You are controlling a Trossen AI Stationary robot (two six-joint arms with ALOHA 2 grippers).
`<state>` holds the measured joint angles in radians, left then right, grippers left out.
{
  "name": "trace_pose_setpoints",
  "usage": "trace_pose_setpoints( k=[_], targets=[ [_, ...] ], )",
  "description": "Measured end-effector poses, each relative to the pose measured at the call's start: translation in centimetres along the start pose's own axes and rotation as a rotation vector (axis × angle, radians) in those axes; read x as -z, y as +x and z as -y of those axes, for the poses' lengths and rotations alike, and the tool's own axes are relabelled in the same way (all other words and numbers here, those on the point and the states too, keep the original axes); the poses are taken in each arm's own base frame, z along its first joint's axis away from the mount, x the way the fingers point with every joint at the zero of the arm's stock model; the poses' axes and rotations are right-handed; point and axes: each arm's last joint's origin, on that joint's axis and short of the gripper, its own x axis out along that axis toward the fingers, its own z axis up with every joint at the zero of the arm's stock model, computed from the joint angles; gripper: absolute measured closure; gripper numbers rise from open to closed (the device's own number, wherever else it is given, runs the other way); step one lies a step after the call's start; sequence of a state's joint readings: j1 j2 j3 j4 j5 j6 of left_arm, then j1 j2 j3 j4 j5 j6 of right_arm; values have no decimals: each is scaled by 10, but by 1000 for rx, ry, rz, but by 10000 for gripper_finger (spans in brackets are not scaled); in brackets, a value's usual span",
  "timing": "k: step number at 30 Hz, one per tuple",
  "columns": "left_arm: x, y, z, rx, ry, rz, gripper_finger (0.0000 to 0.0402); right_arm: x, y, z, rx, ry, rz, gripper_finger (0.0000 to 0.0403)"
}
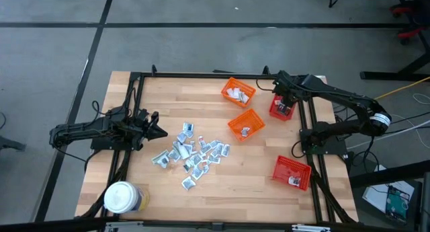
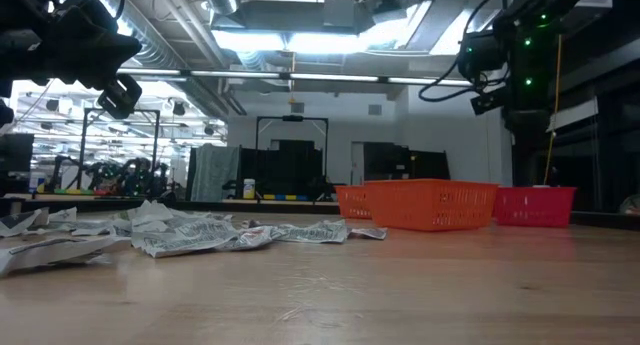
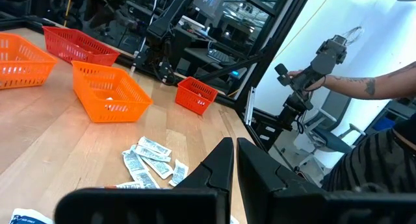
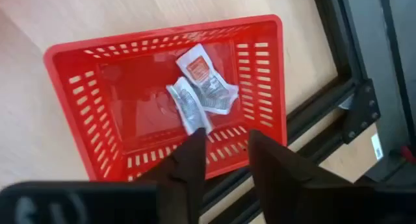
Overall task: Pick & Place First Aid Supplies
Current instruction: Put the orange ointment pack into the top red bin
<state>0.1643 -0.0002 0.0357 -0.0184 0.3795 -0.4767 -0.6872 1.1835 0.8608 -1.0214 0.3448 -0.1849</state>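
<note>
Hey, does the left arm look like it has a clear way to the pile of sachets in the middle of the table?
Probably yes. The left gripper, shut and empty, sits right beside the pile of sachets, with only bare table between. The baskets and the right gripper are well off to the far side.

A: What lies under the right pincer?
B: A red basket, walls all round, open on top, with sachets on its floor. The dark frame rail runs just beside it.

A: And ahead of the left pincer?
B: A little bare desk, then the scattered pile of packets. Beyond that stand two orange baskets; behind and to one side, near the desk edge, a white-lidded jar.
</note>
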Motion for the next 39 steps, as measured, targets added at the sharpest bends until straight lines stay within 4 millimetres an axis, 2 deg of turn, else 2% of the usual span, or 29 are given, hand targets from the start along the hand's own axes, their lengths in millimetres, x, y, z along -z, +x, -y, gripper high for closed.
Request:
trace_pose_setpoints(
  k=[7,12,19,25,32,39],
  targets=[
    [0,0,0,0,0,0,386,0,0,0,-18,15,4,194],
    [0,0,0,0,0,0,386,-2,-1,-5,-185,58,42,151],
    [0,0,0,0,0,1,386,-9,-4,-13,-441,129,119,136],
    [0,0,0,0,0,1,386,-13,-13,-29,-632,148,134,136],
    [0,0,0,1,0,0,386,-29,-50,-43,-660,51,257,136],
    [0,0,0,0,0,0,386,-52,-106,-57,-550,-147,598,136]
  ],
)
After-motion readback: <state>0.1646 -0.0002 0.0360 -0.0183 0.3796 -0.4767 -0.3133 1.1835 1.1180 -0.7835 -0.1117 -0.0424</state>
